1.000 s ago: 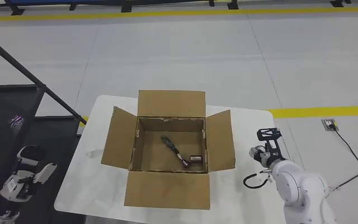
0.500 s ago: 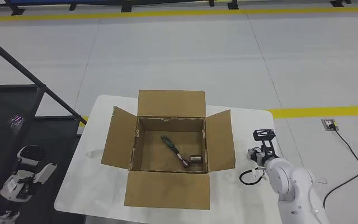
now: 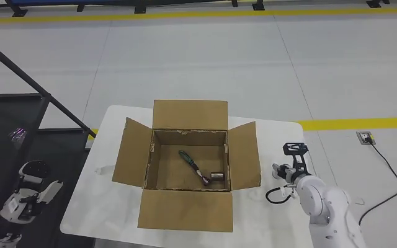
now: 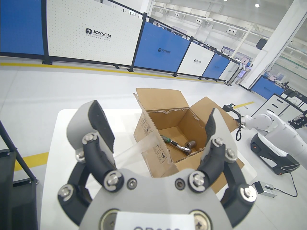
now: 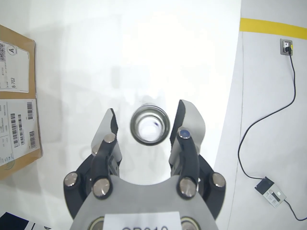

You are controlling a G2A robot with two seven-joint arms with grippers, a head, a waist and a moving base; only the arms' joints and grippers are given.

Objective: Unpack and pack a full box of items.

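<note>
On the white table [image 3: 267, 133], at its middle, we see an open cardboard box [image 3: 185, 209] with all four flaps folded outward. On the box floor lies a slim hand tool with a green handle [image 3: 185, 155], set on a slant, its metal end pointing to the near right corner. Just beside that end lies a short metal socket [image 3: 216, 177] on its side, close to the right wall.

To the right of the box, on the bare tabletop, a second metal socket [image 5: 133, 126] stands upright with its hollow end up. The right gripper [image 5: 146, 107] hangs directly over it with its claw released, one finger on either side of the socket. We see a clear gap on the finger toward the box; whether the other pad touches the socket's rim we cannot tell. The box's right side wall, with printed labels stuck on it, lies near that gripper but apart from it.

The left gripper [image 4: 154, 107] is off the table's left side and faces the box from a distance. Its claw is also released, fingers spread wide with nothing between them.

On the floor to the right of the table, a black cable [image 5: 268, 120] runs from a wall-type socket plate [image 5: 286, 46] to a small grey adapter [image 5: 271, 191].
</note>
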